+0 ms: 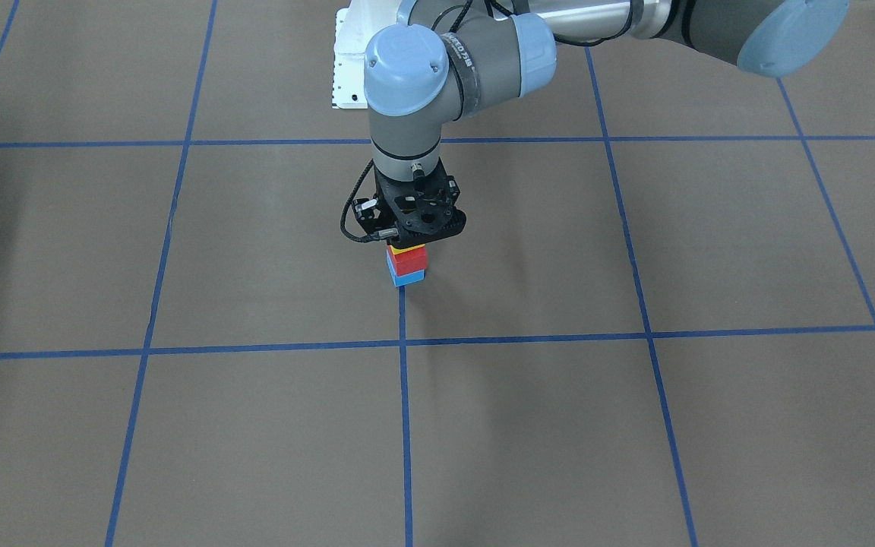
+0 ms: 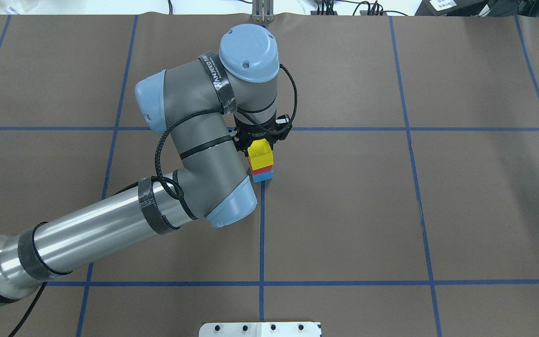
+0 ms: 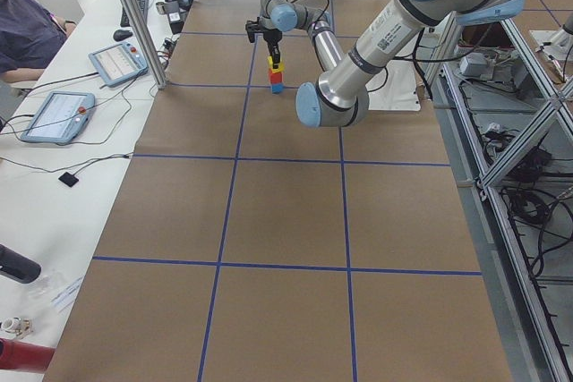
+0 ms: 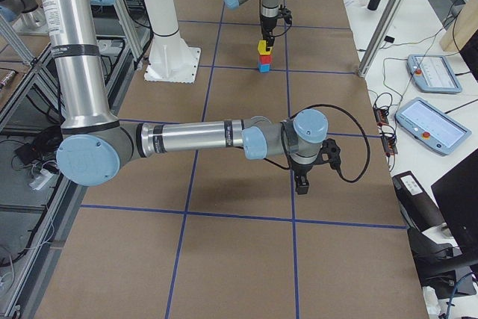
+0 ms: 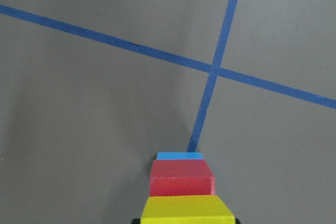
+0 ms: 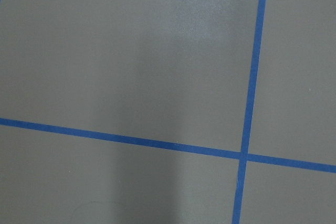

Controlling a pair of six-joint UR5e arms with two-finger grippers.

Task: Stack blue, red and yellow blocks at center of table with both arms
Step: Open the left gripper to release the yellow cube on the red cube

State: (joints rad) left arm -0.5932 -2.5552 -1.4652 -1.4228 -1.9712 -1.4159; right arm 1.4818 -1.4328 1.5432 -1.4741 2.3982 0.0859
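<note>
Left wrist cam: yellow block cropped by bottom edge, blue block mostly hidden behind red block. Front cam: left pincer fingertips hidden behind its body. Right pincer too small, jaws unreadable.

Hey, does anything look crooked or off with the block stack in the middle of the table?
Nothing stands out. The yellow toy block sits squarely on the red toy block, which sits on the blue toy block, upright on the brown table cover. The left pincer is around the yellow one.

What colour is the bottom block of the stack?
Blue: the bottom block shows best in the front-facing view.
</note>
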